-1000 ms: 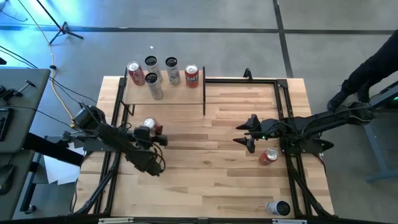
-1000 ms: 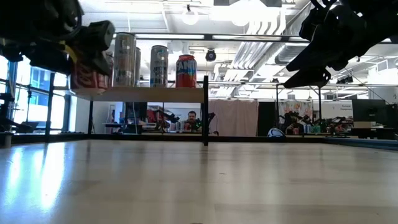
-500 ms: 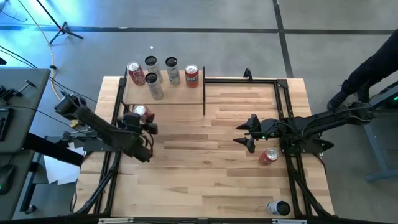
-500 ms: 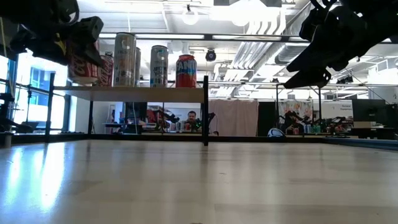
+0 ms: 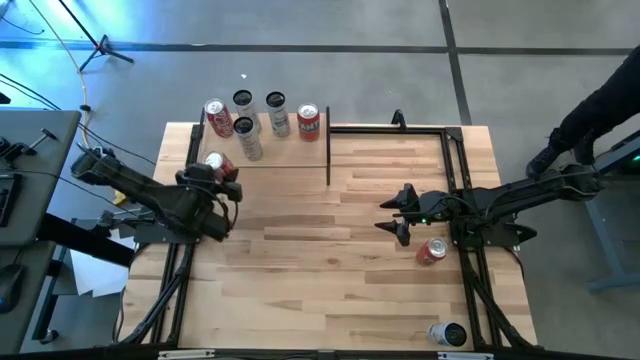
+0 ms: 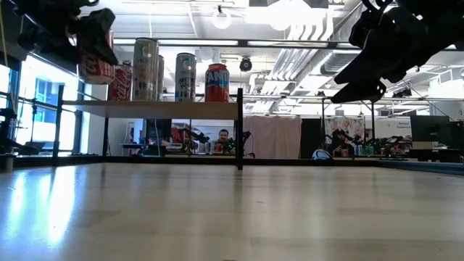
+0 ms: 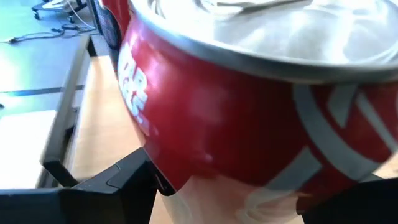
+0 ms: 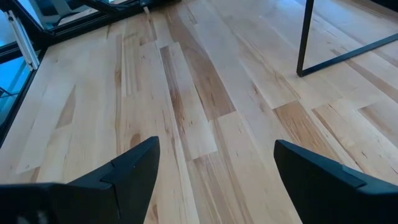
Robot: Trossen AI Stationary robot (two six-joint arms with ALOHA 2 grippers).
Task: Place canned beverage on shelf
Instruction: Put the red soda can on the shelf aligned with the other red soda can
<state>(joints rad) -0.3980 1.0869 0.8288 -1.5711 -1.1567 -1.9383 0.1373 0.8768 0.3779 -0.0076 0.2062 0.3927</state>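
Observation:
A red canned beverage hangs in my left gripper, which is shut on it just off the near left corner of the shelf. In the low view the can is slightly tilted, about level with the cans on the shelf board. Several upright cans stand on that pale board. In the left wrist view the held can fills the picture. My right gripper waits open over the table's right half, its fingers with only bare tabletop between them. My left gripper pinches the can's side wall between its two fingers. The fingers come from the table's left side, slanting a little downward. The can is lifted clear of the table, top up and slightly tilted.
The shelf's black posts stand on the tabletop. A red can stands by my right arm, and another can stands near the front right corner. A person stands beyond the table's right edge.
My left gripper has carried the red can up and toward the table's far left, from the open tabletop to the shelf's near left corner. The can has risen from about the shelf board's height to the level of the cans on it.

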